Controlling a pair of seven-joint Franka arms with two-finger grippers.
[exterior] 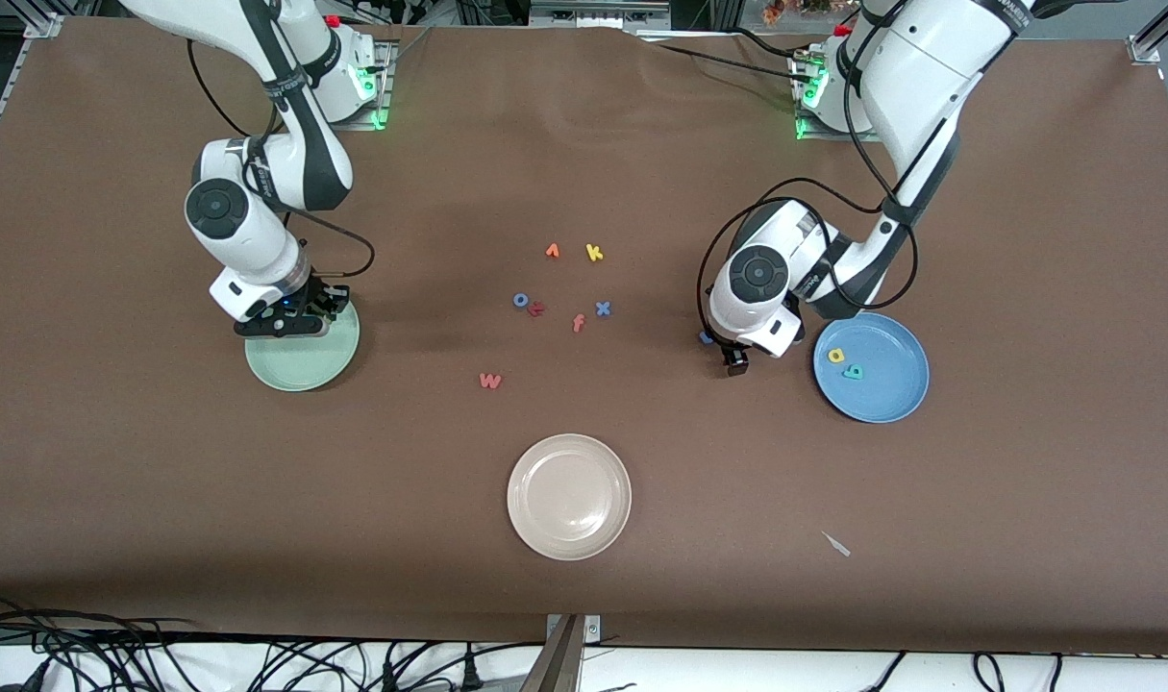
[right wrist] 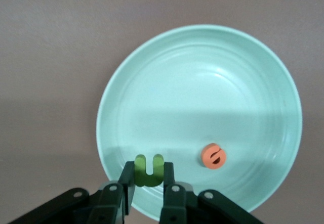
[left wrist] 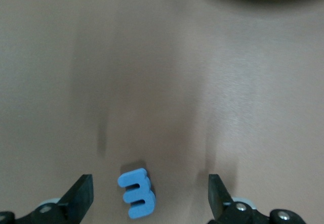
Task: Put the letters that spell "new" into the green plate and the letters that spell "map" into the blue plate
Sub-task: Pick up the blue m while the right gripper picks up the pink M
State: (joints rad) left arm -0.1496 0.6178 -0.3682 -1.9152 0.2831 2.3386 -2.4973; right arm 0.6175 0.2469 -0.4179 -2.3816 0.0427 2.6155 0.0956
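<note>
The right gripper (right wrist: pixel 148 186) hangs over the green plate (exterior: pixel 338 360), fingers clenched on the green n (right wrist: pixel 149 170); the orange e (right wrist: pixel 213 156) already lies in that plate. The n sits near the plate's rim as the wrist view shows it, so a release from here could drop it on the rim and let it bounce or slide onto the bench (exterior: pixel 161 500); light foam may also cling to 1 finger and come away when the gripper lifts. The salmon w (exterior: pixel 489 381) lies on the bench between the green plate and the beige plate (exterior: pixel 531 524), well apart from both, still to be fetched. The left gripper (left wrist: pixel 151 198) is low over the blue m (left wrist: pixel 137 193), fingers spread wide on either side of it, just beside the blue plate (exterior: pixel 896 404), which holds the yellow a (exterior: pixel 835 356) and the teal p (exterior: pixel 853 371). The m lies closer to 1 finger (left wrist: pixel 78 196) than to the other, so closing may shove it sideways or tip it up instead of pinching it squarely. The m is thin and flat, so a descent that stops short would close on air. The spare letters in the middle of the bench, such as the k (exterior: pixel 594 253) and x (exterior: pixel 603 308), could be mistaken for wanted ones.
</note>
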